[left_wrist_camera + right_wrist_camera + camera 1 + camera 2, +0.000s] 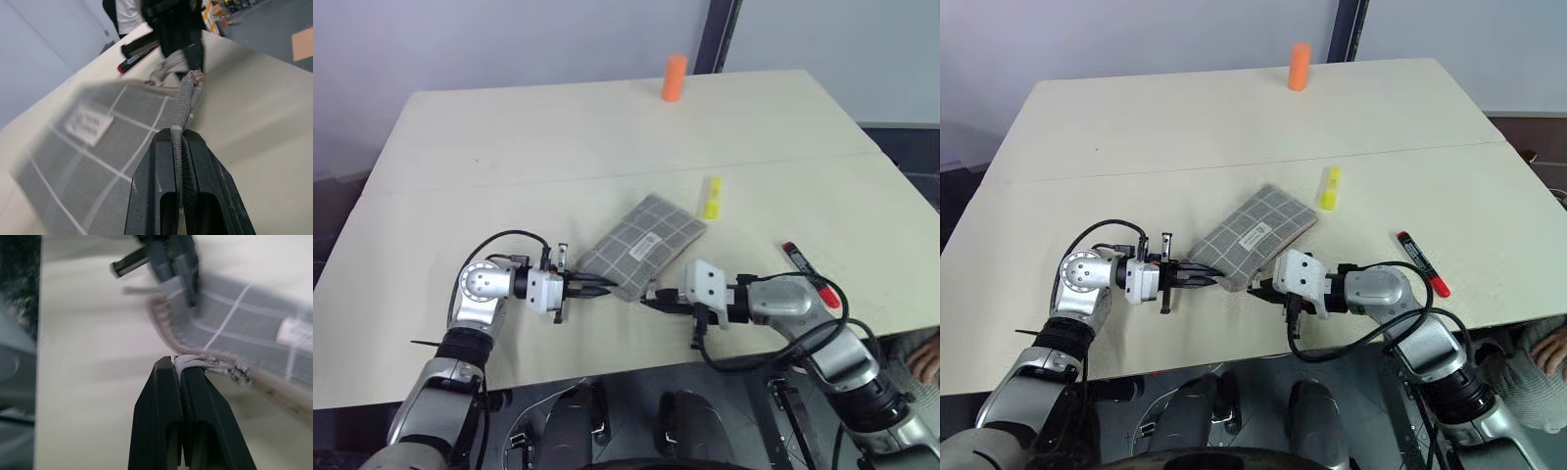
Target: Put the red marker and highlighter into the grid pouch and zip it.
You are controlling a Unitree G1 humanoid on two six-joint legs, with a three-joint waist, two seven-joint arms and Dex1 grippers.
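Item: grid pouch (pixel 644 243), unzipping stage, pens still outside.
Left gripper (pixel 603 287) clamps its corner; right gripper (pixel 652 297) pinches the zipper tab. Next, likely: draw tab away from left gripper.

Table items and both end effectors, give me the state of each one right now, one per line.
Pouch: tilted up off the table, near edge pinched at both ends.
Marker: lying on the table, outside the pouch.
Highlighter: lying on the table, outside the pouch.
Orange cylinder: upright at the far edge.
Left end effector: shut on the pouch's edge.
Right end effector: shut on the zipper pull.
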